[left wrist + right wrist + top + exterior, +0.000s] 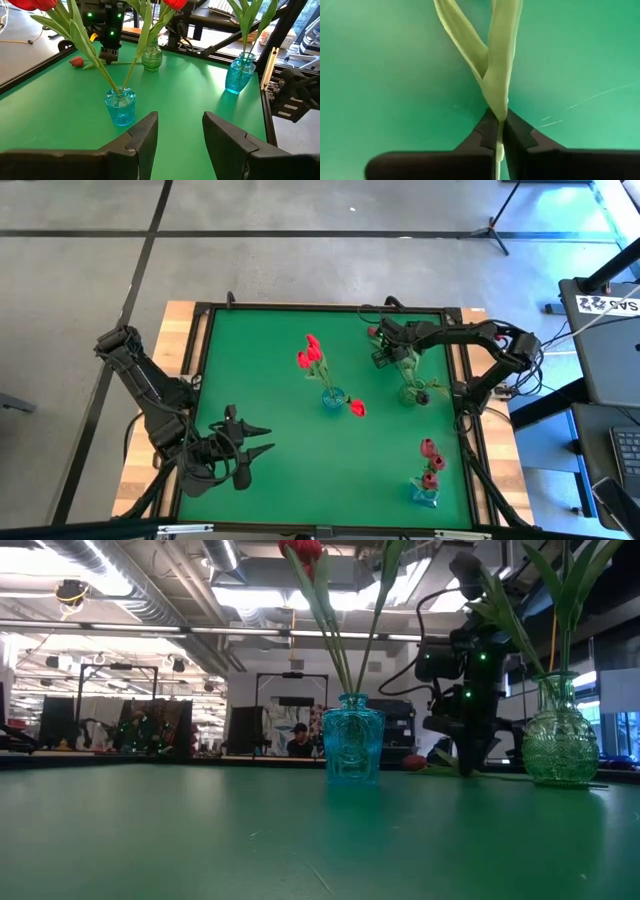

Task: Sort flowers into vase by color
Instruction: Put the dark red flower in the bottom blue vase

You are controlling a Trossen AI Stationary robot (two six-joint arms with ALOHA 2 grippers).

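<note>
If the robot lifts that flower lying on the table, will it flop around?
Probably a little. The right gripper has its jaws shut on the red artificial tulip's thin green stem, so the long leaves and the red head may droop and swing. It looks light, so lifting should be easy. The stem is smooth, so it might twist or slip.

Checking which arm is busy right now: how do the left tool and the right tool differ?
The left tool is open and empty; the right tool is shut on a flower stem. The left tool hangs at the near left of the mat, away from the vases; the right tool is down at the mat's far right by the green vase. Both are dark and two-fingered.
</note>
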